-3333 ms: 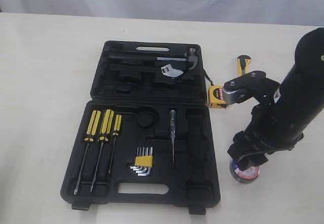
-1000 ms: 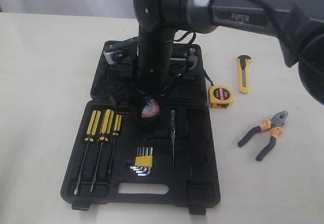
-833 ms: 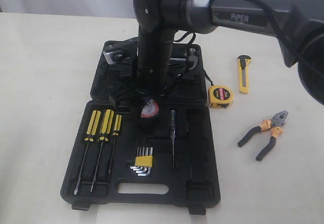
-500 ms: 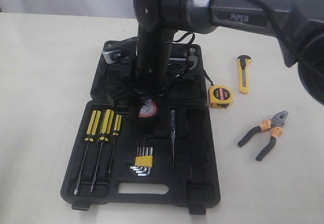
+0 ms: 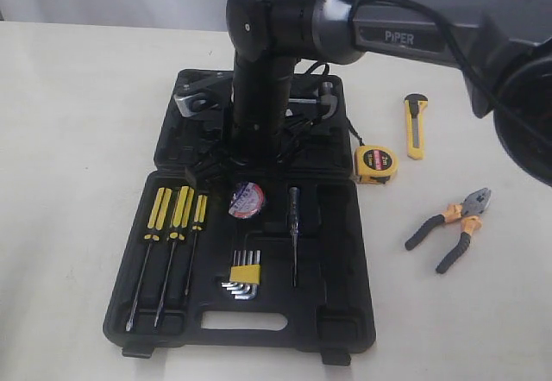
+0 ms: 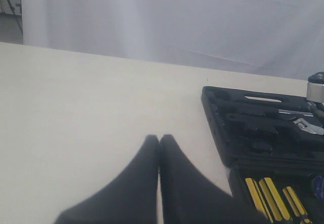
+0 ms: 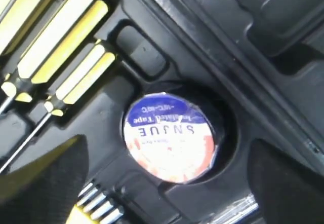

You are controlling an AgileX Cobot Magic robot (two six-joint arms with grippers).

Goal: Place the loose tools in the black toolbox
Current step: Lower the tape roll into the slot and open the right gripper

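Lying in the round recess [image 7: 226, 125] of the black toolbox [image 5: 338, 312], the black tape roll [image 5: 246, 200] sits free beneath the spread-open right claw [image 7: 167, 176]; left claw [image 6: 159, 138] closed, empty.

I find the cream table [image 5: 69, 140] bearing the open black toolbox [image 5: 341, 252] and, to its right, the yellow tape measure [image 5: 375, 163] just beside it, the utility knife [image 5: 416, 126] and the pliers [image 5: 453, 219].

Black tape roll [image 5: 246, 200], white-red-blue label facing up, sits tilted in the round recess of the open black toolbox [image 5: 341, 312]. Out on the table [image 5: 78, 140]: yellow tape measure [image 5: 376, 163] just beside the lid, yellow-black utility knife [image 5: 416, 126] further right, pliers [image 5: 450, 219] lying flat, black-orange handles spread
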